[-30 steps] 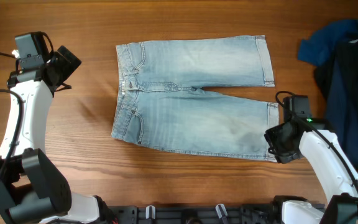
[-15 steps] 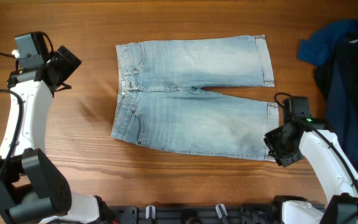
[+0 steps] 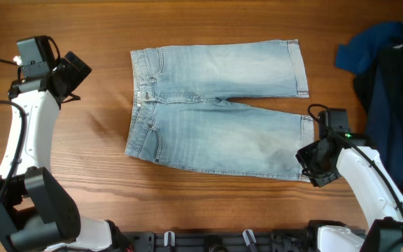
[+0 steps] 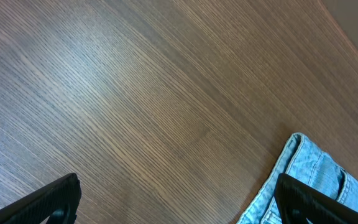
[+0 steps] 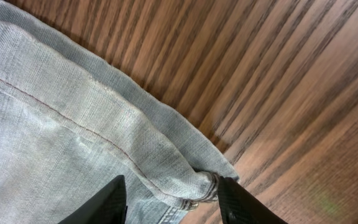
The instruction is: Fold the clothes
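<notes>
— Although both arms are in view, where do the light blue faded denim jeans (image 3: 215,112) actually lie?

— Flat on the brown wood-grain table (image 3: 208,21), near its middle, waistband toward the robot's left and both hemmed cuffs toward its right. One leg sits farther from the robot, the other nearer, and the two are spread apart slightly at the cuffs.

— And the right gripper (image 3: 312,162)?

— It sits at the cuff corner of the nearer leg. In the right wrist view its two black fingers (image 5: 101,202) stand on either side of the folded corner of the hem, with denim between them. The jaws are partly closed around that corner, but I cannot tell whether they truly pinch the cloth or only straddle it.

— The left gripper (image 3: 72,73)?

— Released, jaws spread wide, holding nothing. It hangs over bare wood, well apart from the waistband. Its wrist camera shows the two black fingertips (image 4: 48,202) at the bottom corners and only a waistband corner of the jeans at the lower right.

— Anything else on the table?

— A crumpled dark blue garment (image 3: 366,49) and a black garment (image 3: 397,98) are piled at the robot's far right, apart from the jeans.
</notes>
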Available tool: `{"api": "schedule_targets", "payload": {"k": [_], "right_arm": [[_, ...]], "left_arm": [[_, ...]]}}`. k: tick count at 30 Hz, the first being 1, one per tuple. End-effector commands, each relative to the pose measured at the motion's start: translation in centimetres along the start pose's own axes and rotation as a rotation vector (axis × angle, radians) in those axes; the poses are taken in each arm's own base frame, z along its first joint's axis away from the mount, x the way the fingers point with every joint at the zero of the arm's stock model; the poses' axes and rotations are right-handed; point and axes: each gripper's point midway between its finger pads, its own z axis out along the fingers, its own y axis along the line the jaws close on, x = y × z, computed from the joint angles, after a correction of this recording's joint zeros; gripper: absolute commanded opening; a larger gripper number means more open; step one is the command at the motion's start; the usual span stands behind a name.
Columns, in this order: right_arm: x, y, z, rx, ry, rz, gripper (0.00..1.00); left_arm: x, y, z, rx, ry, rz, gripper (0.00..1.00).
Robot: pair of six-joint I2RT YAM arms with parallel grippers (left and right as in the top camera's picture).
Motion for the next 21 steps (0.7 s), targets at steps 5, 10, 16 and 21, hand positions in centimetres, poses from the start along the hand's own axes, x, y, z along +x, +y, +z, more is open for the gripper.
{"api": "schedule_targets", "payload": {"k": [5,10,16,21], "right_arm": [[1.9,-1.5,2.1,0.012,0.068,0.007,0.47],[2.0,-1.2,2.8,-0.019,0.064,0.004,0.47],[2.2,-1.3,2.8,-0.016,0.077,0.004,0.48],[3.1,-1.6,2.4,-0.008,0.129,-0.019,0.70]], "left_arm": [[-0.8,-0.3,-0.6,0.016,-0.021,-0.004,1.00],[-0.8,-0.3,-0.6,0.016,-0.021,-0.003,1.00],[-0.8,-0.3,-0.6,0.016,-0.021,-0.004,1.00],[-0.8,-0.3,-0.6,0.016,-0.021,-0.003,1.00]]}}
